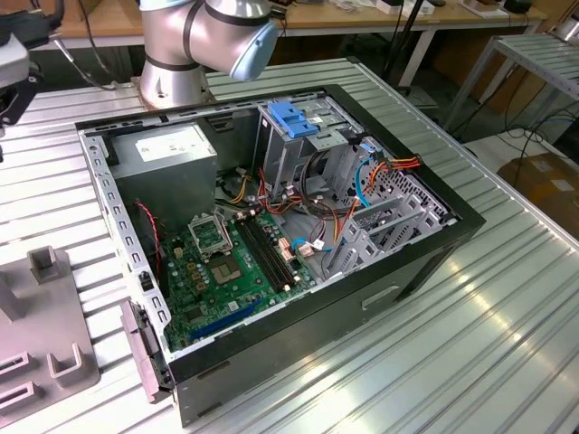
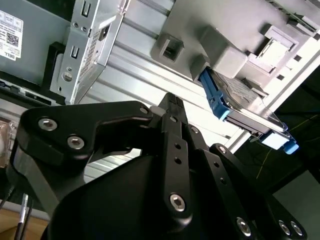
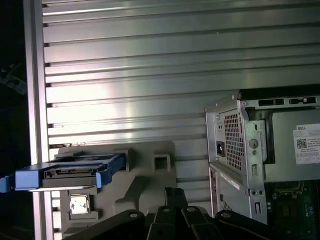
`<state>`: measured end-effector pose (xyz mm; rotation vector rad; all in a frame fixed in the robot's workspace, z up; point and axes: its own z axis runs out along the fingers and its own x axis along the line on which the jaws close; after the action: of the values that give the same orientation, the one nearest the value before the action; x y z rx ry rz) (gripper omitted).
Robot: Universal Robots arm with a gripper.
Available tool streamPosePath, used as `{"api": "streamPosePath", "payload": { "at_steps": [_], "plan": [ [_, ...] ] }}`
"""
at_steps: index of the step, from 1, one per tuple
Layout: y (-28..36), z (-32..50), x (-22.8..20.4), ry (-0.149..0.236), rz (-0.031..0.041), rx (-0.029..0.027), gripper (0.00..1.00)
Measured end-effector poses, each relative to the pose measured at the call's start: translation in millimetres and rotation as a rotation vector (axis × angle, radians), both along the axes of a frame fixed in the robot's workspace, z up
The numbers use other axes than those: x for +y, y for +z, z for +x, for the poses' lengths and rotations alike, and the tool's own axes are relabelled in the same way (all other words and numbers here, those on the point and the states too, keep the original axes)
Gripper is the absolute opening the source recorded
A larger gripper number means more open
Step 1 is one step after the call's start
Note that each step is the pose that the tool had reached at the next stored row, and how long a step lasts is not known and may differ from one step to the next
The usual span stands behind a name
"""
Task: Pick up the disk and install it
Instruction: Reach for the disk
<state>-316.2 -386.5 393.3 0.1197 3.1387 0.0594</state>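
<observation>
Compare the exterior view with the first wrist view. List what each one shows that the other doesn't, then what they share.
Exterior view: the arm's base, the drive cage with its blue latch, and the coloured cables.
First wrist view: the disk in its blue rail, seated in the grey holder with nothing touching it.
Both: the computer case, its grey box with the white label, the holder and the ribbed metal table.
</observation>
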Motion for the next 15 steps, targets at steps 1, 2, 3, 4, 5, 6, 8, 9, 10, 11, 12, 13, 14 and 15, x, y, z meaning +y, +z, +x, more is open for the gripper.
{"api": "streamPosePath", "payload": {
  "at_steps": [1, 2, 3, 4, 5, 6, 8, 9, 10, 11, 12, 13, 14, 15],
  "plan": [
    [0.0, -3.3, 0.3, 0.000, -0.0001, 0.0003, 0.11],
    [0.1, -8.0, 0.7, 0.000, -0.0001, 0.0008, 0.11],
    [0.0, -11.5, 1.0, 0.000, -0.0001, 0.0013, 0.11],
    [0.0, -15.6, 1.5, 0.000, -0.0001, 0.0019, 0.11],
    [0.0, -19.2, 1.9, 0.000, 0.0000, 0.0024, 0.11],
    [0.0, -25.9, 2.6, 0.000, 0.0000, 0.0038, 0.11],
    [0.0, -33.8, 3.0, 0.000, 0.0000, 0.0056, 0.11],
    [0.0, -40.4, 3.4, 0.000, 0.0000, 0.0069, 0.11],
    [0.0, -51.0, 3.8, 0.000, -0.0001, 0.0093, 0.11],
    [0.0, -54.2, 4.0, 0.000, -0.0001, 0.0102, 0.11],
    [0.0, -57.9, 4.2, 0.000, -0.0001, 0.0111, 0.11],
    [0.0, -62.3, 4.3, 0.000, 0.0000, 0.0122, 0.11],
    [-0.1, -65.8, 4.4, 0.000, 0.0000, 0.0129, 0.11],
    [0.0, -72.0, 4.6, 0.000, -0.0001, 0.0144, 0.11]
  ]
}}
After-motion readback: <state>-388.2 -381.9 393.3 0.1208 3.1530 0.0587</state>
